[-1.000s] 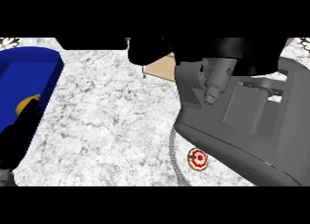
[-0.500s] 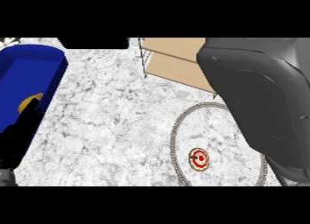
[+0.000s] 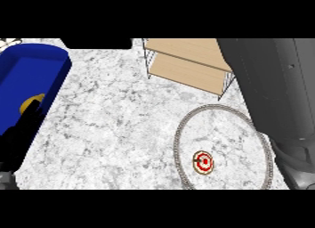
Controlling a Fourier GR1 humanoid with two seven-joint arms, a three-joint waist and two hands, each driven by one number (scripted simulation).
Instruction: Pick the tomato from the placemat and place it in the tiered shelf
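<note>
Near the counter's (image 3: 114,120) front edge, toward its right side, the tomato (image 3: 203,161) sits on the round placemat (image 3: 242,129), left of the mat's middle. The mat is pale like the speckled counter top, with a beaded border.

At the front left corner, a dark shape against the blue container (image 3: 29,75) seems to be the left robot hand (image 3: 19,133), with a tip rising in front of a yellow patch inside the container; whether its fingers are open or curled cannot be told. The container runs along the left edge toward the back.

A large grey forearm (image 3: 278,89) covers the right edge from front to back, overlapping the placemat's right rim. The right robot hand does not show.

At the back edge, right of centre, stands the tiered shelf (image 3: 186,64) with two light wooden boards on thin wire legs, just beyond the placemat's far rim.
</note>
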